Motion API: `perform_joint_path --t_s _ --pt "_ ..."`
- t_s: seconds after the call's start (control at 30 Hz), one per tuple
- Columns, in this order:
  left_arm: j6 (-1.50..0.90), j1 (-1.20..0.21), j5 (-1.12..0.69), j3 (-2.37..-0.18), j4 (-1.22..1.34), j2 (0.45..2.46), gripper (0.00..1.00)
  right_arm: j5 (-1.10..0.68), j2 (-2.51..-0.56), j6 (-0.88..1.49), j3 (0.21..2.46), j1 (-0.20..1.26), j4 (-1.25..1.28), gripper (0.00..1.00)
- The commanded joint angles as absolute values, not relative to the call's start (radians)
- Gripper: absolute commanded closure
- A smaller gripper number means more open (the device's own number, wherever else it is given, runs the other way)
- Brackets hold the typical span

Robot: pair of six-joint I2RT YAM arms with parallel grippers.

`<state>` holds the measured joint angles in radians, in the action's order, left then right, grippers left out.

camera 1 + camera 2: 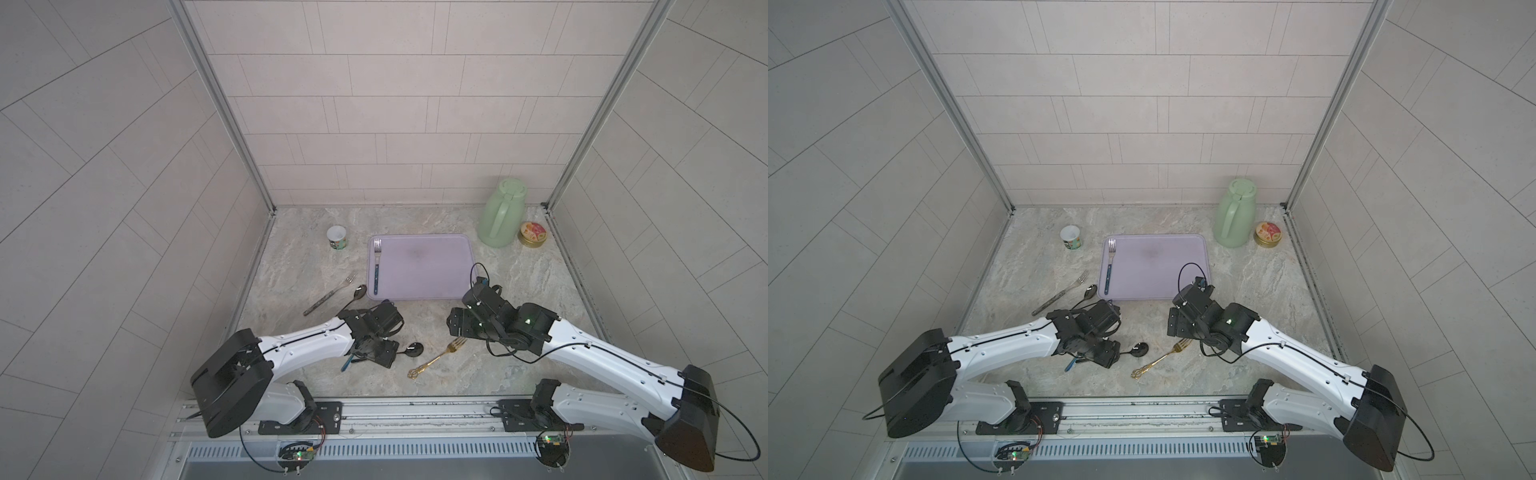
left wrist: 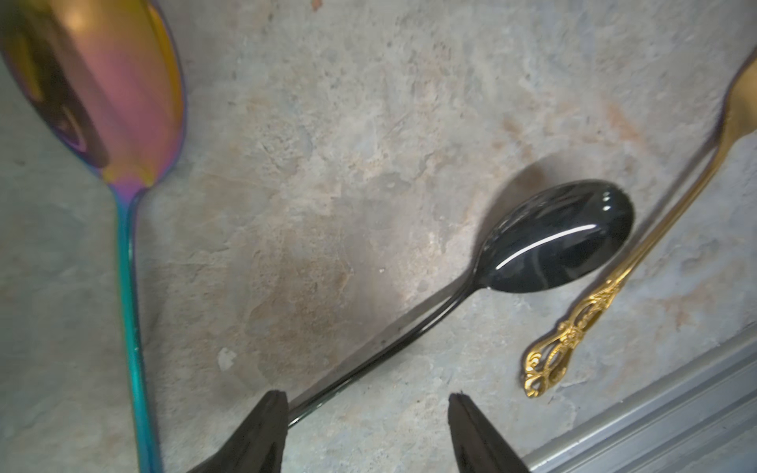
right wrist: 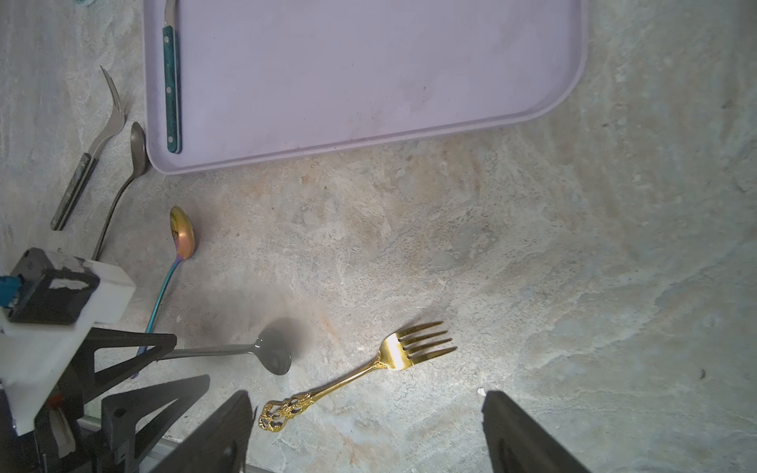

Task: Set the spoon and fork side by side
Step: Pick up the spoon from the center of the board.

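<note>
Right now the left gripper (image 2: 364,413) is hanging low over the table (image 1: 532,282) with its jaws standing apart, gripping nothing. In the left wrist view the handle of the black spoon (image 2: 561,237) is disappearing behind one of its fingers (image 2: 266,422). That spoon is lying flat near the table's front edge. In both top views its bowl is pointing toward 3 o'clock and its handle is running back under the gripper toward 9 o'clock. The gold fork (image 3: 368,368) is lying just beside the bowl at its 3 o'clock, apart from it, with tines aiming toward 2 o'clock and the ornate handle toward 8 o'clock, so the two are sitting at an angle to each other. The right gripper (image 3: 364,413) is hovering above the fork's tine end, jaws spread wide and empty. A rainbow spoon (image 3: 182,235) is lying partly under the left wrist. A purple tray (image 1: 424,266) is sitting at 12 o'clock of the pair, carrying a blue-handled fork (image 1: 376,270) along its 9 o'clock edge. A grey fork (image 1: 328,296) and grey spoon (image 1: 359,292) are lying off its 8 o'clock corner. A cup (image 1: 337,237) is standing at its 10 o'clock, and a green jug (image 1: 500,216) and tin (image 1: 532,234) at its 2 o'clock
</note>
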<state>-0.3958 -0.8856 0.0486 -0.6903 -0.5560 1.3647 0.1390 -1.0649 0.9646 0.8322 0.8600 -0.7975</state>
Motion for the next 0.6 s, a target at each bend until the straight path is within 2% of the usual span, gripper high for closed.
perform_joint_path --t_s 0.0,0.23,0.37,0.57 --pt "-0.39 -0.893 0.057 -0.709 -0.539 1.412 0.35 0.168 -1.061 0.967 0.857 0.867 -0.805 0.08" --pt "-0.409 -0.965 0.151 -0.762 -0.57 1.489 0.39 0.171 -1.039 0.978 0.833 0.876 -0.798 0.08" --pt "-0.421 -0.974 0.166 -0.79 -0.574 1.547 0.57 0.175 -1.022 0.982 0.819 0.876 -0.798 0.08" --pt "-0.431 -0.976 0.147 -0.829 -0.553 1.595 0.75 0.182 -1.006 0.983 0.813 0.876 -0.804 0.08"
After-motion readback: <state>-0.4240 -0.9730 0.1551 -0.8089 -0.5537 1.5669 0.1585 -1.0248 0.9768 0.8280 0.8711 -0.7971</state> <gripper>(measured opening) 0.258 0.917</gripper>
